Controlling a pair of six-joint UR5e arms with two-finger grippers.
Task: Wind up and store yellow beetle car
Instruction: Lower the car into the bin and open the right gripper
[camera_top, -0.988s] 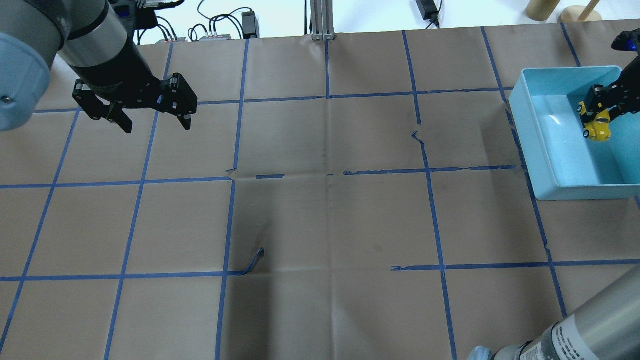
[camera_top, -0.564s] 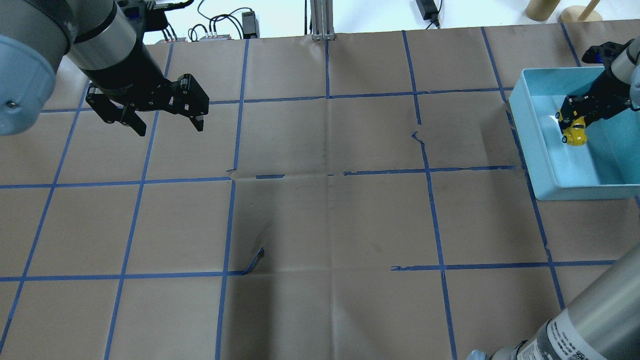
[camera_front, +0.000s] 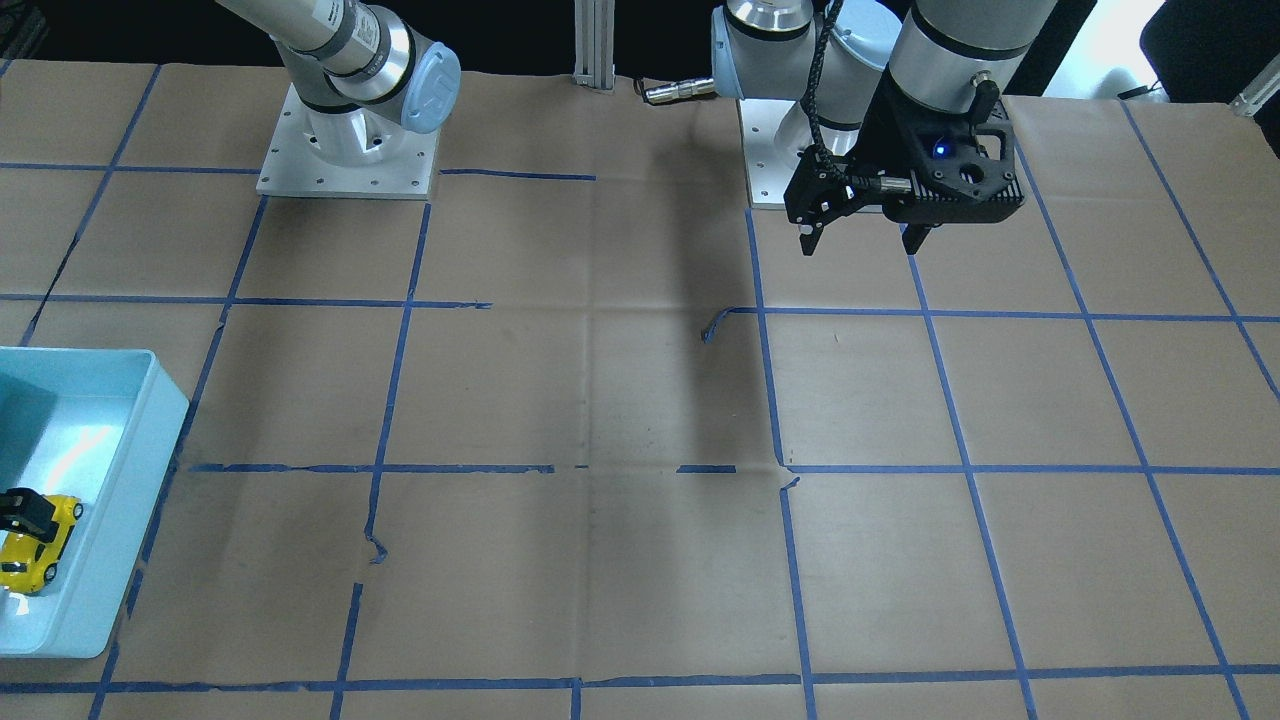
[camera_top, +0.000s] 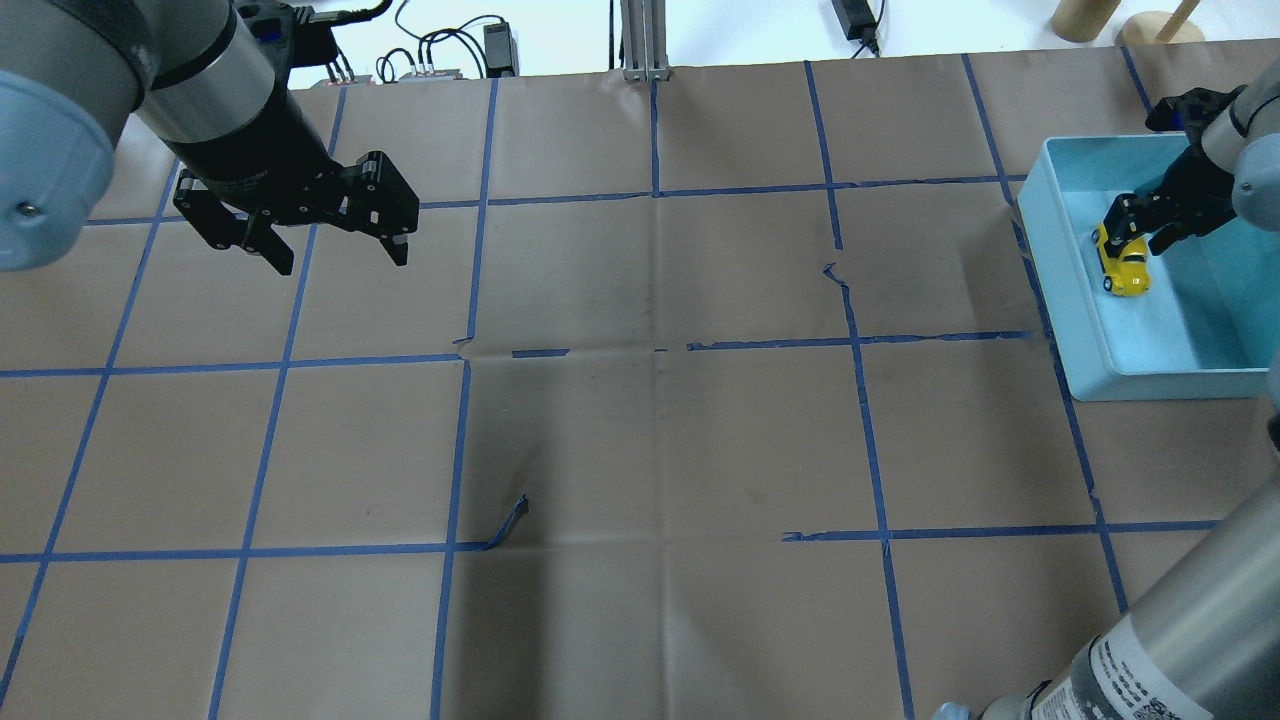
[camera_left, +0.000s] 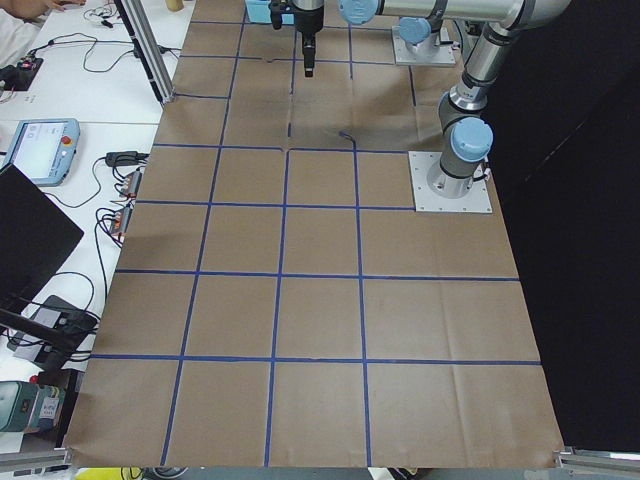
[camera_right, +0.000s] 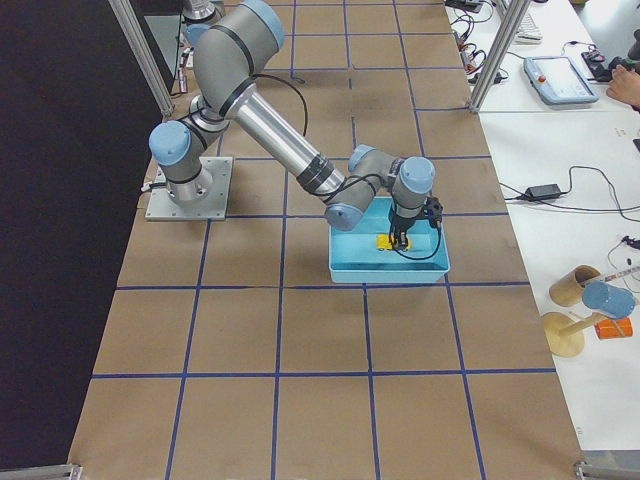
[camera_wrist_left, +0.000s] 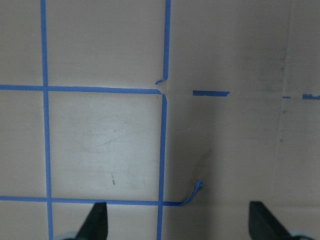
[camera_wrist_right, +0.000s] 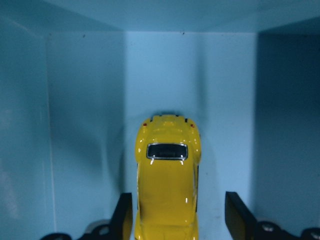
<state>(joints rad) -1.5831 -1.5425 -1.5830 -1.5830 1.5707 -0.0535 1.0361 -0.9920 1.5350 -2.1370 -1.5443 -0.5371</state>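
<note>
Starting at the left of the overhead view, the left gripper (camera_top: 340, 258) hangs above the paper-covered table (camera_top: 650, 440) with its two fingers spread wide and nothing between them. Its wrist camera shows only brown paper and blue tape lines below. It is well apart from the task's thing, at the opposite end of the table.

Moving to the right, the blue bin (camera_top: 1060, 300) stands at the right edge. The yellow car (camera_top: 1124, 268) is inside it, near the bin wall that faces the middle of the table. The car seems to stand on its wheels on the bin floor, though the contact itself is not clearly shown.

The right gripper (camera_wrist_right: 179, 200) is the near one. It reaches down into the bin, and the car lies directly between its fingers. In the right wrist view the fingers are spread wider than the car body. One finger (camera_wrist_right: 125, 216) is just beside the car, maybe touching, and the other finger (camera_wrist_right: 236, 215) stands apart with a visible gap, so the car is not pinched.

The long axis of the car runs straight ahead from the wrist camera, parallel to the finger faces. I judge that the storing is nearly done and the coming move is a retreat of the right gripper. It should go straight up, because a sideways shift would push the car with the closer finger.
</note>
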